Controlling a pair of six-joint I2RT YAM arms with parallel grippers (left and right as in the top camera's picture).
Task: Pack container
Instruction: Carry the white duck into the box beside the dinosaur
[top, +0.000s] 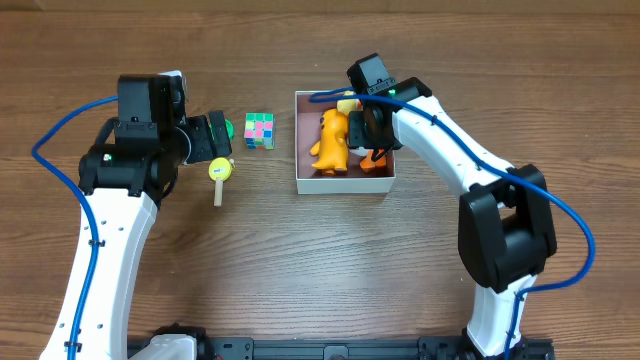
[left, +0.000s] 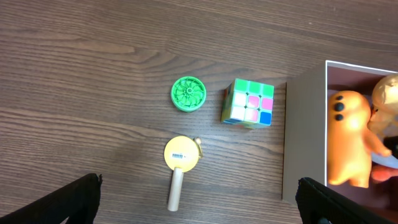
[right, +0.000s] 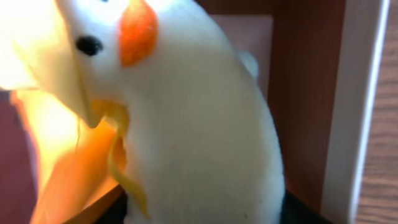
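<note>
Container (top: 343, 186): square, shallow, thin white walls, dull pinkish-brown floor, set on wooden table (top: 300, 270) between the two arms. Inside, from overhead: orange toy (top: 330, 142) along the half nearer the left arm, white toy with orange (top: 372, 157) beside it, right gripper (top: 366, 122) low over both. In right wrist view: white plush (right: 205, 124) with orange beak and black eye, filling the frame. Fingers hidden there, grip impossible to tell. Only in left wrist view: left gripper (left: 199, 205) spread wide, nothing in it. Outside the container, on the left arm's side: colour cube (left: 249, 102) just beside the wall, green disc (left: 188, 94) beyond it, yellow disc on a wooden handle (left: 180, 155) further out again. Overhead: green disc half hidden behind left gripper.
</note>
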